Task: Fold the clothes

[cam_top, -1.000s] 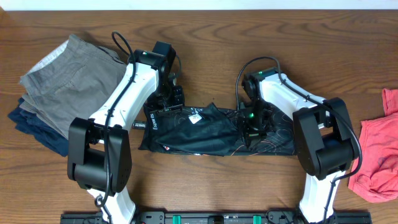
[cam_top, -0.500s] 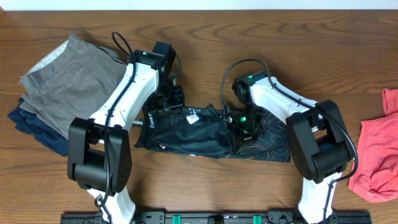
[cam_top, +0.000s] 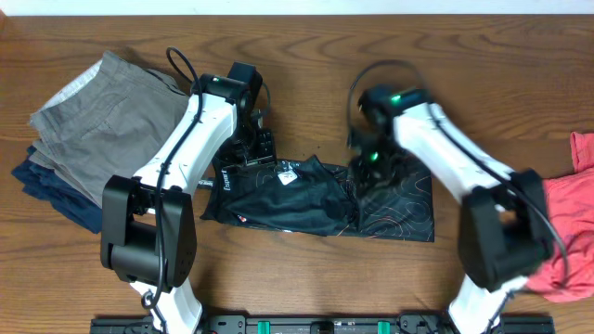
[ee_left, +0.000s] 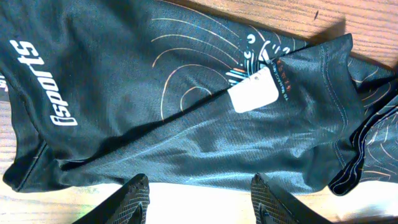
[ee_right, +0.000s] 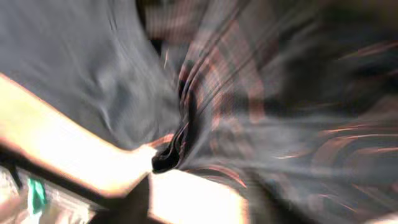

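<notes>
The clothes are one black jersey (cam_top: 306,199) with fine orange-white contour lines, lying as a folded band on the table between the arms. Its white tag (ee_left: 255,93) and white "sports" lettering (ee_left: 43,81) face up. My left gripper (cam_top: 255,153) stands at the jersey's far left edge. In the left wrist view it (ee_left: 199,180) is open over bare table, with the jersey (ee_left: 186,112) just beyond its fingertips. My right gripper (cam_top: 371,172) is above the jersey's right part, motion-blurred. The right wrist view is smeared; the gripper (ee_right: 199,199) looks open over a dark folded hem (ee_right: 180,143).
A stack of grey and navy folded trousers (cam_top: 93,130) lies at the far left. A red shirt (cam_top: 561,232) lies at the right edge. Bare wooden table (cam_top: 306,74) stretches behind the jersey.
My right gripper dragged the jersey's right part leftward, then let go and is swinging away, blurred. The left gripper's jaws have opened; its arm stays in place.
</notes>
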You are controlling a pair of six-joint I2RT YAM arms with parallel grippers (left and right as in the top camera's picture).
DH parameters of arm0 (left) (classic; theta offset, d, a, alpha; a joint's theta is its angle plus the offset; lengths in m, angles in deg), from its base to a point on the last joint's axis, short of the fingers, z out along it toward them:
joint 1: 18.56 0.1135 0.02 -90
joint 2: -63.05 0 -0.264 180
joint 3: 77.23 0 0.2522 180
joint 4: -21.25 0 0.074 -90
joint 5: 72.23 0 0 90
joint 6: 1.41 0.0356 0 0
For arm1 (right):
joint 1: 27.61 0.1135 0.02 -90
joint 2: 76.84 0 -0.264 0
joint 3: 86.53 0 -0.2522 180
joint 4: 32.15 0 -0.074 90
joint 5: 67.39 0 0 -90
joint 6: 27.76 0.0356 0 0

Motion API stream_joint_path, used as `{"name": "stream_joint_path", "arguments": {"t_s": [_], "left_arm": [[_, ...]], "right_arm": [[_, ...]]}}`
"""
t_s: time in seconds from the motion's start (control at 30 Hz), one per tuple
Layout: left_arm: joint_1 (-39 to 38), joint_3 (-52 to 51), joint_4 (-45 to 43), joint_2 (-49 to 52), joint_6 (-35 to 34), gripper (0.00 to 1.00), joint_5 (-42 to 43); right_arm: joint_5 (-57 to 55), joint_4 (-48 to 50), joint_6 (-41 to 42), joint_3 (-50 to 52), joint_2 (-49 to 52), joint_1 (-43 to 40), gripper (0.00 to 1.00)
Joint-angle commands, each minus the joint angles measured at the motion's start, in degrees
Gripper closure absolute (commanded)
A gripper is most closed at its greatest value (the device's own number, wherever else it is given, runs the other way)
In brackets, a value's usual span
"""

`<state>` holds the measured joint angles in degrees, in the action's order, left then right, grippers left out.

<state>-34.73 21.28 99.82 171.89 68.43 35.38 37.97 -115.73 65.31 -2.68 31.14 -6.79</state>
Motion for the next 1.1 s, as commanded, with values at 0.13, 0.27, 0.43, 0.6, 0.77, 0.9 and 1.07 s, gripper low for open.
{"name": "stream_joint_path", "arguments": {"t_s": [0.13, 0.27, 0.43, 0.6, 0.77, 0.9, 1.07], "left_arm": [[0.13, -0.31, 0.42, -1.49, -0.31, 0.45, -0.72], [0.13, -0.31, 0.39, -1.49, -0.28, 0.44, -0.72], [0.13, -0.31, 0.46, -1.49, -0.31, 0.44, -0.72], [0.13, -0.31, 0.50, -1.49, -0.31, 0.44, -0.72], [0.13, -0.31, 0.48, -1.49, -0.31, 0.45, -0.72], [0.13, -0.31, 0.48, -1.49, -0.31, 0.44, -0.72], [0.13, -0.31, 0.48, -1.49, -0.31, 0.45, -0.72]], "right_arm": [[-2.89, 3.85, 4.20, -0.92, -2.89, -2.49, 0.01], [-2.93, 8.20, 5.84, 1.81, -1.90, -0.72, 0.01], [-3.63, 16.52, 11.26, 7.06, -1.46, 1.53, 0.01], [-4.87, 23.56, 14.58, 12.46, -1.46, 2.62, 0.17], [-5.07, 28.00, 14.84, 17.00, -1.46, 2.89, 0.21], [-5.05, 30.53, 15.17, 19.65, -1.46, 2.89, 0.29], [-4.76, 30.73, 15.10, 20.44, -1.49, 2.89, 0.80]]}}
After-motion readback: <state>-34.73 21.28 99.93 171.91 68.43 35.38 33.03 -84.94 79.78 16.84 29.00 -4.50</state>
